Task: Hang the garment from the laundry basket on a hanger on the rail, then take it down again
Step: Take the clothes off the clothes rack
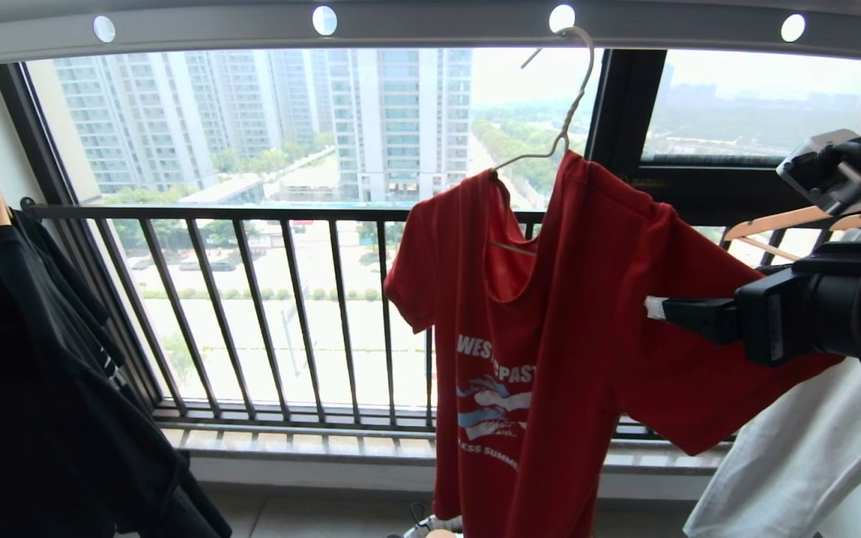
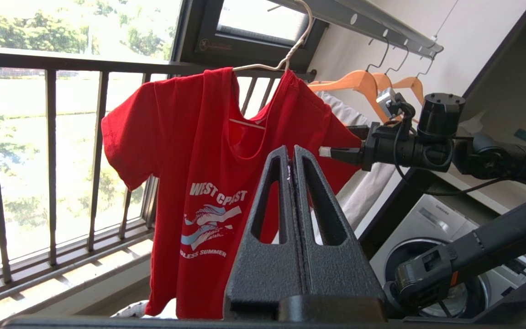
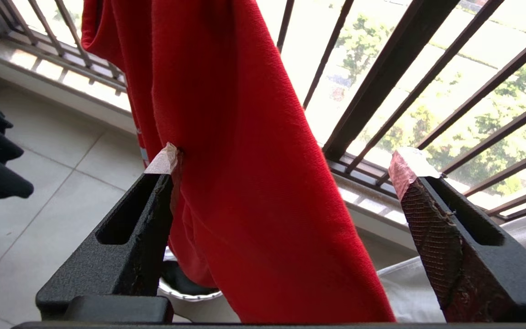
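Balcony by the barred window: the red shirt (image 1: 550, 329) is up on the rail (image 1: 430, 22).
It hangs crooked on the wire hanger (image 1: 550, 142). The right gripper (image 3: 286, 183) stands wide apart around one side of it; the left gripper (image 2: 292, 164) is pressed together, empty. Taking it down is left.

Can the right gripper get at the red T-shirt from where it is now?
Probably yes: the right gripper stands open with the red T-shirt hanging between its fingers, one fingertip touching the cloth, nothing in between.

Sunlit barred window (image 1: 281, 314), pale tiled floor (image 3: 39, 192)
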Controlling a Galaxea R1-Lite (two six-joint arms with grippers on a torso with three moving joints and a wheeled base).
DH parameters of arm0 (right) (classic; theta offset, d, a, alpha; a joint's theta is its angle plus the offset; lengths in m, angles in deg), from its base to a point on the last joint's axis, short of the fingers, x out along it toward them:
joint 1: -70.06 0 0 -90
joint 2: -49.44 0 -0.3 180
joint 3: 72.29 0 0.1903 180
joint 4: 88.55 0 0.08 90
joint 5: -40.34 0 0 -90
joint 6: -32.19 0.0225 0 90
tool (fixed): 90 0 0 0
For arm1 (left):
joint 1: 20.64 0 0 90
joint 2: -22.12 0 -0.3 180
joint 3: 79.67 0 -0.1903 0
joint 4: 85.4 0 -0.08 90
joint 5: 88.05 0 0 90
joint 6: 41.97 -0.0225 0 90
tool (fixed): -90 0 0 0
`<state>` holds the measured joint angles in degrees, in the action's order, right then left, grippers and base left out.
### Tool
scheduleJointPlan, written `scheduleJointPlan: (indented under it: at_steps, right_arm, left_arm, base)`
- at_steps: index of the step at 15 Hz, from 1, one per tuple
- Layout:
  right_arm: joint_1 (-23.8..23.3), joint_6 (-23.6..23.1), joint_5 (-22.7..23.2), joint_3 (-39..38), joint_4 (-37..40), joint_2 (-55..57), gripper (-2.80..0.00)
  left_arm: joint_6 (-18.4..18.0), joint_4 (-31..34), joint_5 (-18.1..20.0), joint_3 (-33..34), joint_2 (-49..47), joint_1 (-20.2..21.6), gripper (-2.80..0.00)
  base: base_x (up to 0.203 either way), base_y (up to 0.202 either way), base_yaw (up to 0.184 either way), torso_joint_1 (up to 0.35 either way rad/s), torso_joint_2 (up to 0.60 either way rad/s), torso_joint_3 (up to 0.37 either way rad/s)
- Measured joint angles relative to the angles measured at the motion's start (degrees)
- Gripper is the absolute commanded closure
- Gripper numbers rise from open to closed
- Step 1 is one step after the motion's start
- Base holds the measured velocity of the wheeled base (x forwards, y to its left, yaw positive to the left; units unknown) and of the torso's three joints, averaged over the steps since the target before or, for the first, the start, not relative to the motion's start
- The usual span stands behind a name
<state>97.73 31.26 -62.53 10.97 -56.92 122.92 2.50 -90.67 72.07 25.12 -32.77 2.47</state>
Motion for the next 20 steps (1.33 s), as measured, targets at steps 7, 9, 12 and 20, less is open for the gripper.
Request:
scheduleJointPlan:
  at_steps: [7, 9, 12, 20]
  right_arm:
    - [-10.7, 0.2, 11.0, -8.0, -5.7, -3.9, -2.8]
    - [-12.6, 0.9, 15.9, -9.7, -5.7, -5.5, -2.8]
    - [-16.2, 3.0, 23.5, -12.1, -6.0, -7.6, -2.8]
    - [-31.3, 3.2, 40.7, -16.7, -11.5, -4.7, -2.8]
  left_arm:
    - [0.0, -0.1, 0.0, 0.1, 0.3, 0.0, 0.0]
    - [0.0, -0.1, 0.0, 0.1, 0.3, 0.0, 0.0]
    - [0.0, 0.0, 0.0, 0.1, 0.4, 0.0, 0.0]
    - [0.0, -0.1, 0.0, 0.5, 0.6, 0.0, 0.0]
  base:
    - [0.0, 0.0, 0.0, 0.0, 0.0, 0.0]
    - [0.0, 0.0, 0.0, 0.0, 0.0, 0.0]
    - [0.0, 0.0, 0.0, 0.0, 0.0, 0.0]
    - [0.0, 0.0, 0.0, 0.0, 0.0, 0.0]
